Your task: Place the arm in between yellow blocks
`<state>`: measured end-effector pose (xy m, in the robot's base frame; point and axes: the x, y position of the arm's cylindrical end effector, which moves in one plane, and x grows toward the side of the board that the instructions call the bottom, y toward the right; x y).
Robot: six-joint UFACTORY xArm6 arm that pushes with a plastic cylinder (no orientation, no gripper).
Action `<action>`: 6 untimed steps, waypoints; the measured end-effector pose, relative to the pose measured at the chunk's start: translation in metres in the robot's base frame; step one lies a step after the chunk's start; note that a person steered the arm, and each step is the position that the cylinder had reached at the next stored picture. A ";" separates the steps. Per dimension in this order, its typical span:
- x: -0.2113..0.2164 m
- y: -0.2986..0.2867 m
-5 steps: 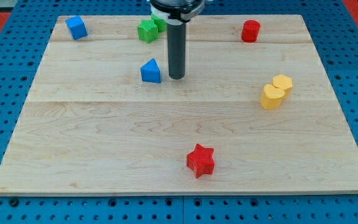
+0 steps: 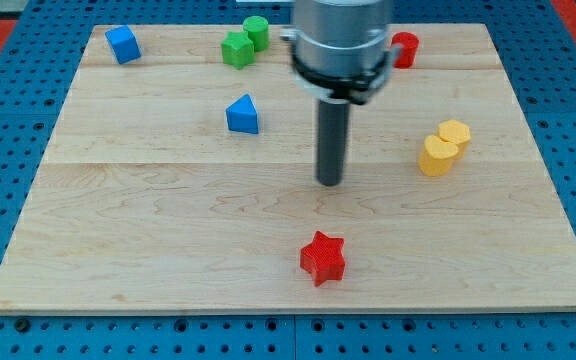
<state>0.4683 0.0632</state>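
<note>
Since there's only the one camera view, here goes. My tip (image 2: 329, 183) sits on bare board (image 2: 168, 230) around the middle, touching nothing. No jaws on this rig, just a plain rod, so there's nothing to spread or pinch.

Both yellow blocks are off to the view's right of the tip: the lower yellow block (image 2: 437, 155) and the upper yellow block (image 2: 455, 133). They look like they're touching, or nearly, so I can't make out a real gap between them.

So I'd call it partway at best. The tip is near them but clearly apart, and getting between them is what's left. With that little space it'd probably have to nudge one aside.

Nothing else is in the way: blue wedge (image 2: 242, 115), blue cube (image 2: 122, 44), two green blocks (image 2: 244, 42), red cylinder (image 2: 405, 48) half behind the arm, red star (image 2: 322, 257) below.
</note>
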 end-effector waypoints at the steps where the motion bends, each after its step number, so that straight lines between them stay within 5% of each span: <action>1: 0.008 0.038; 3: -0.001 0.141; 5: -0.080 0.065; 6: -0.063 0.084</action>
